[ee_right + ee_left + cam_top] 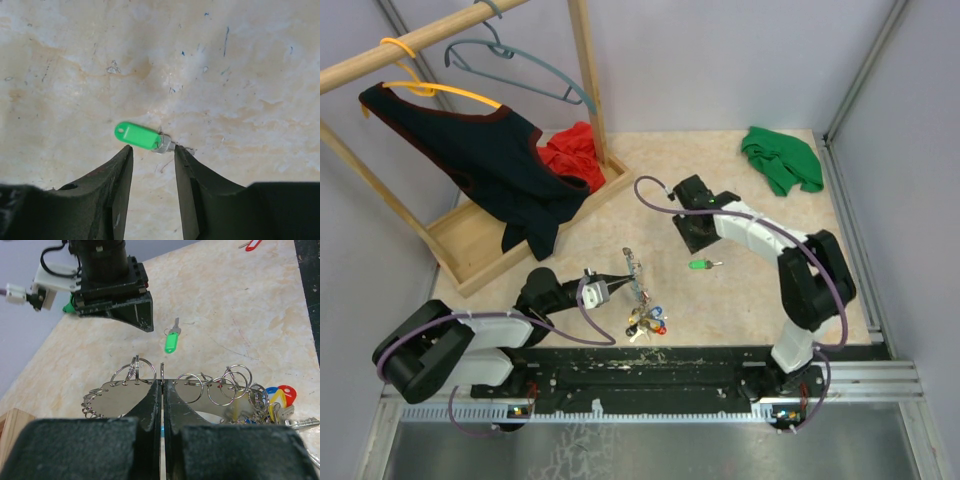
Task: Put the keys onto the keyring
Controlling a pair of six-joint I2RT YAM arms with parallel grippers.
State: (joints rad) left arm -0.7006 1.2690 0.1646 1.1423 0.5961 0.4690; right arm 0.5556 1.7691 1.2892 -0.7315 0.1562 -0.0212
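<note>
Closest in, the left pincer (163,382) is pressed together and pinches the one keyring (112,396). The keyring is shiny, thin and silver. Lots of little round wire rings hang from it, and they overlap too much to count. At one end sits a small bunch of plastic tags (285,390) in blue, yellow and red. The bunch rests on the desk (225,315), which is pale and blotchy like stone. The pincer's own dark fingers hide the middle of the keyring.

A bit farther out lies one green key (137,136), flat on the desk. Its head is smooth, bright plastic, long and rounded. Its metal end is small and hard to make out. The right pincer (152,150) hovers just over it with its two black fingers spread apart, and it holds nothing. The key's metal end sits just past the gap between the tips.

One red key (253,244) shows only at the far edge of the left wrist view, partly cut off.

At the far side stands one wooden rack (480,250) with two hangers, one yellow (440,88) and one grey-blue (535,68). A dark top (480,160) droops from the yellow one. One crumpled red cloth (575,155) lies behind it, and one crumpled green cloth (780,160) lies in the far right corner.
</note>
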